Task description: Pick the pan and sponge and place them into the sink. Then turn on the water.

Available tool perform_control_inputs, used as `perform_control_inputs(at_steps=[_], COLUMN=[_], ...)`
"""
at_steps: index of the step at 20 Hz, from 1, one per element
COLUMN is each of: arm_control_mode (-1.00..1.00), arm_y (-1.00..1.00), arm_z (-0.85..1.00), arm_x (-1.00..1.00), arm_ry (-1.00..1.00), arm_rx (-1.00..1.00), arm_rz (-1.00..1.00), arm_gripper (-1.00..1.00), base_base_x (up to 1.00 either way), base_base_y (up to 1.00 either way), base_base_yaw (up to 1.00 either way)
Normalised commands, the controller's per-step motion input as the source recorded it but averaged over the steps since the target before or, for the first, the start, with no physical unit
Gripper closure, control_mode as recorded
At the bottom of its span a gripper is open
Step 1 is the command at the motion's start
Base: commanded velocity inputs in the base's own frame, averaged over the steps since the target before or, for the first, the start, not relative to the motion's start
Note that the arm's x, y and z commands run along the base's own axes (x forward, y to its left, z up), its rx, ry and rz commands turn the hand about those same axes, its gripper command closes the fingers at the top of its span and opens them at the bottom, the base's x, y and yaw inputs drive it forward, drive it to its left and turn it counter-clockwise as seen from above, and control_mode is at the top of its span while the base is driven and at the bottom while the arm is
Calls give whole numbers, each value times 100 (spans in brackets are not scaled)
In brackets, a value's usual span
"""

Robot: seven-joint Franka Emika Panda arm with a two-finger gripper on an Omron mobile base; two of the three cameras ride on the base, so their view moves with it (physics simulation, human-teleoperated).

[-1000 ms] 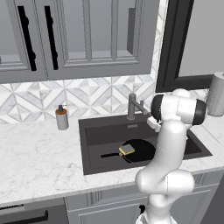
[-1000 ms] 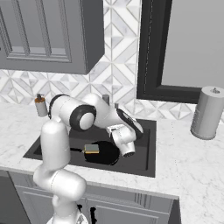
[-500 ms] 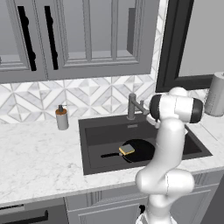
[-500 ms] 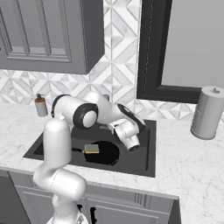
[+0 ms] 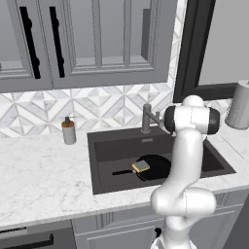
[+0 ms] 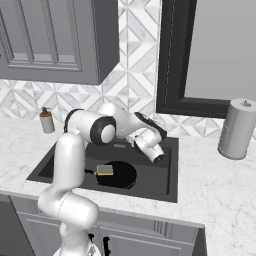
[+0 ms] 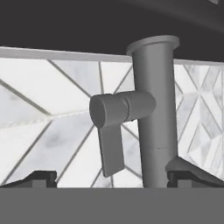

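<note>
Pan: the black pan [image 5: 154,167] lies flat on the floor of the sink [image 5: 214,163], near the middle, its thin handle pointing toward the left wall of the basin.
Sponge: the sponge [image 5: 141,167] rests on the pan's left part, by the root of the handle; from the right base view it [image 6: 104,170] shows its yellow layer under a grey-green top.
Faucet: the grey faucet [image 5: 146,118] stands upright at the back rim of the sink; seen from the hand, its post [image 7: 155,113] is close ahead, with a short lever [image 7: 114,124] sticking out to one side and a flat tab hanging down from it.
Gripper: the gripper [image 7: 111,177] is held up at faucet height behind the arm's elbow; its fingers [image 7: 39,178] stand wide apart, one on either side of the faucet post and lever, touching neither and holding nothing.
Soap bottle: the soap bottle [image 5: 68,131] stands on the counter [image 5: 44,170] left of the sink, against the tiled wall.
Canister: a grey canister [image 6: 237,129] stands on the counter well to the right of the sink.
</note>
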Motion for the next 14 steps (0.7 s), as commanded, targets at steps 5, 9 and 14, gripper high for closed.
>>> perform_control_inputs(at_steps=[5,9,14], arm_control_mode=[-100,-100,-100], arm_y=[5,19,17], arm_z=[-22,-24,-6], arm_x=[44,18,1], arm_ry=[16,4,0], arm_rx=[0,0,0], arm_rz=[7,4,1], arm_gripper=[-100,-100,-100], base_base_x=[0,0,0], base_base_y=[0,0,0], base_base_yaw=[0,0,0])
